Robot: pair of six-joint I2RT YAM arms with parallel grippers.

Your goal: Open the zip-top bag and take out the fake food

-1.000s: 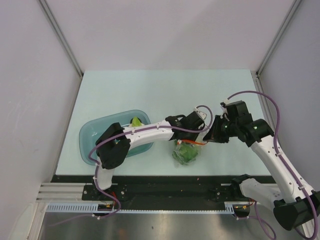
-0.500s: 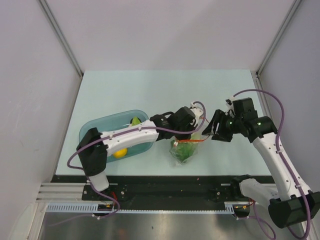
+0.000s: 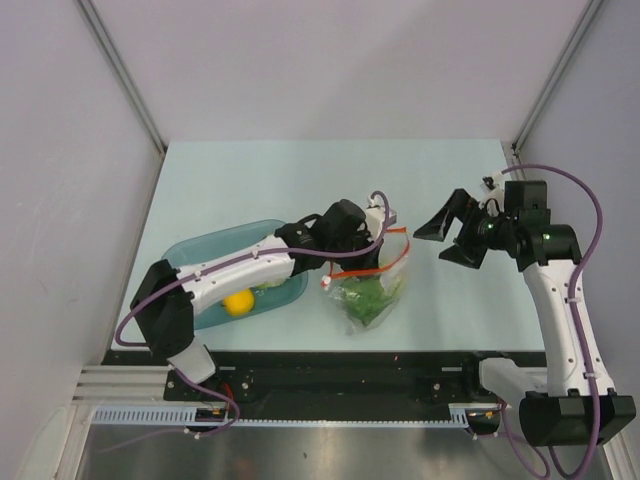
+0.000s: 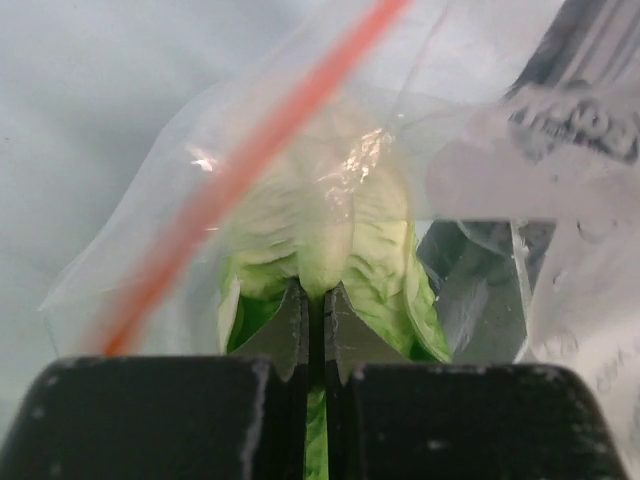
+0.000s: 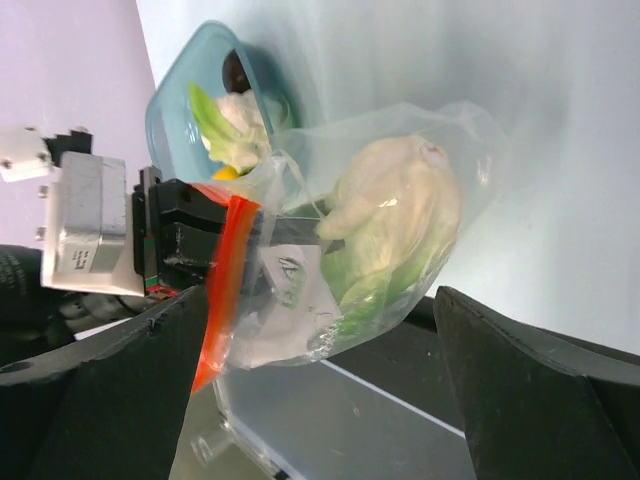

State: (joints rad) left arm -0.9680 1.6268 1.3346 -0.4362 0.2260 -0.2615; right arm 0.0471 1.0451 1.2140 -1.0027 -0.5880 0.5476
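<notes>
Bag (image 3: 372, 290) lower centre in top view, just right of tray (image 3: 185, 268); L gripper (image 3: 385, 232) reaching in through its open top, R gripper (image 3: 447, 240) spread wide at right, apart from it. L wrist: fingers (image 4: 285, 330) together, lettuce (image 4: 340, 250) behind film. R wrist: bag mid-frame, tray upper left.

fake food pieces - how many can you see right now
4. Three in the teal tray: a yellow fruit, a white-and-green piece and a dark piece. One leafy green piece is inside the zip-top bag. The left arm crosses the tray, so more may be hidden.
</notes>
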